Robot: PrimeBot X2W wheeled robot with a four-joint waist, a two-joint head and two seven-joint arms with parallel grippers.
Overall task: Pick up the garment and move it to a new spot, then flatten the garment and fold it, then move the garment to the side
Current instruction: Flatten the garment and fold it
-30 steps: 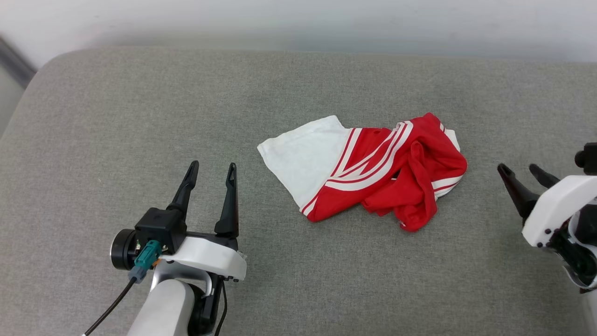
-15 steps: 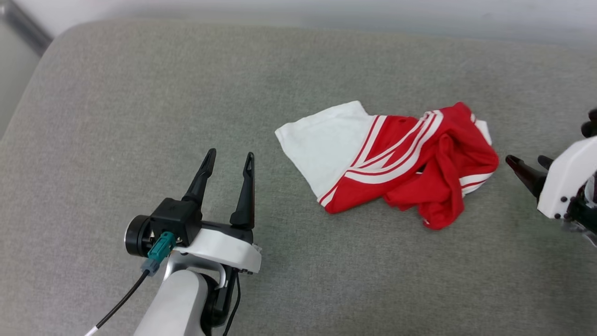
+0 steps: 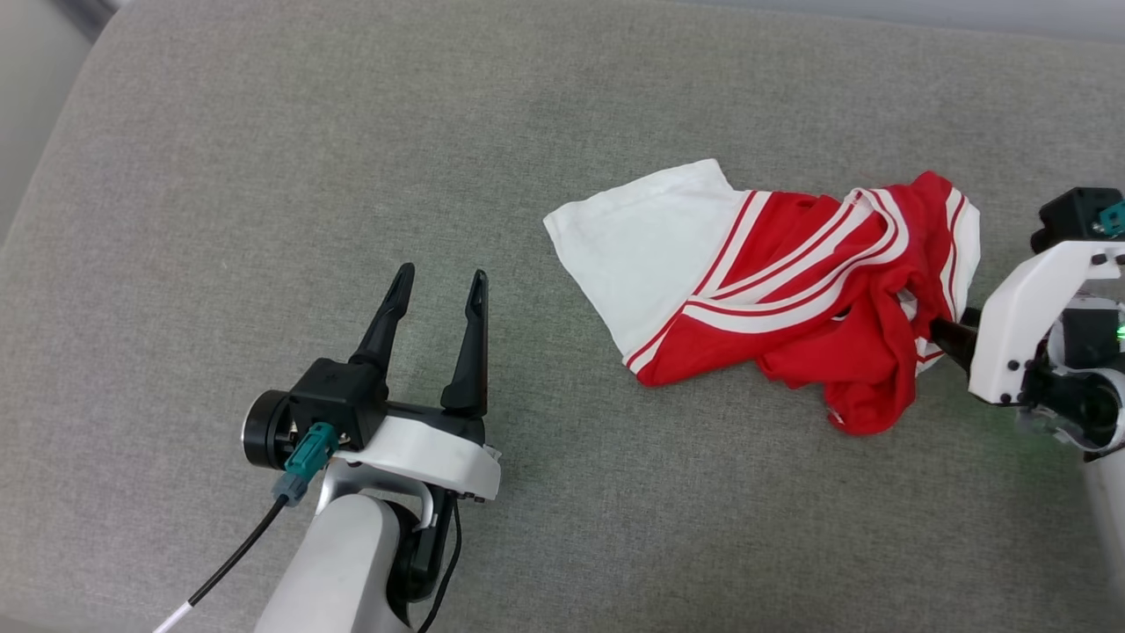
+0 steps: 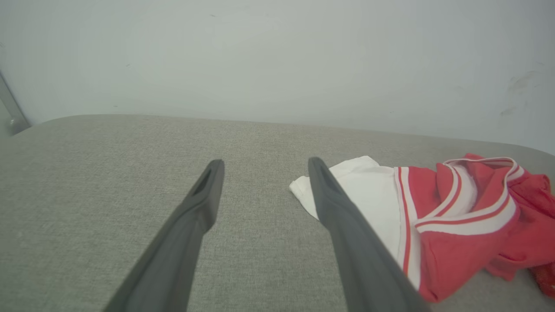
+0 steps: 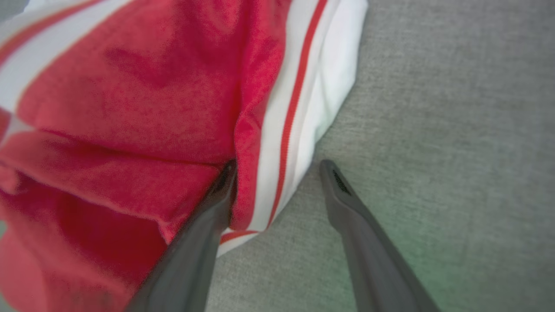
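Note:
The garment (image 3: 791,290), red with a white sleeve and red-and-white striped trim, lies crumpled on the grey cushion (image 3: 264,176). My right gripper (image 3: 949,330) is at the garment's right edge. In the right wrist view it (image 5: 278,165) is open: the left finger is pushed under a red fold of the garment (image 5: 130,108), the right finger is over bare cushion, and the striped white edge lies between them. My left gripper (image 3: 441,272) hovers open and empty to the left of the white sleeve. In the left wrist view the garment (image 4: 433,208) lies beside the right finger of that gripper (image 4: 265,162).
The grey cushion's rounded corner (image 3: 53,105) is at the upper left, with the floor beyond it. A pale wall (image 4: 277,56) rises behind the cushion's far edge. A cable (image 3: 228,563) hangs from the left wrist.
The head camera has tilted down and turned. My right gripper has moved left to the garment's right edge, which now lies between its fingers. The left gripper stays open.

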